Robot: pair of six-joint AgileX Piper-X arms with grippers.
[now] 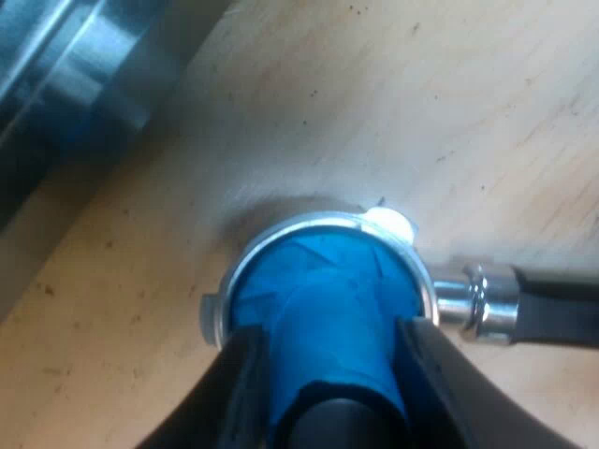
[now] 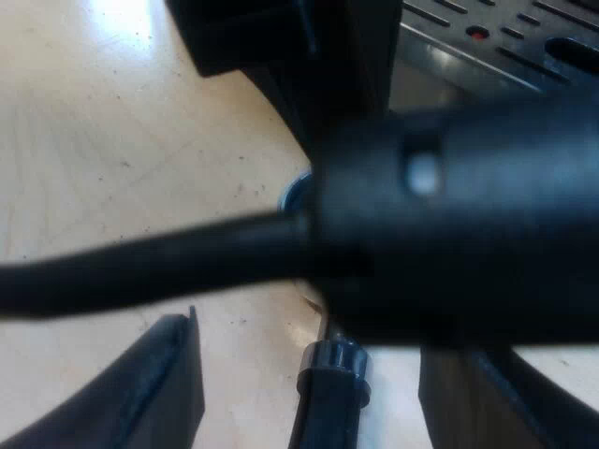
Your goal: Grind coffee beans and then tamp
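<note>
Blue tamper (image 1: 318, 271) sits in the metal holder (image 1: 290, 224), left tool (image 1: 329, 329) gripping it

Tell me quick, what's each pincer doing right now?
Left pincer: closed on the tamper.
Right pincer: open, holding nothing.

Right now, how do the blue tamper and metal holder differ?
The tamper is blue; the holder is shiny metal with a dark handle. The tamper sits inside the holder, which rests on the table. My left hand grips the tamper, not the holder. Both are round.
</note>
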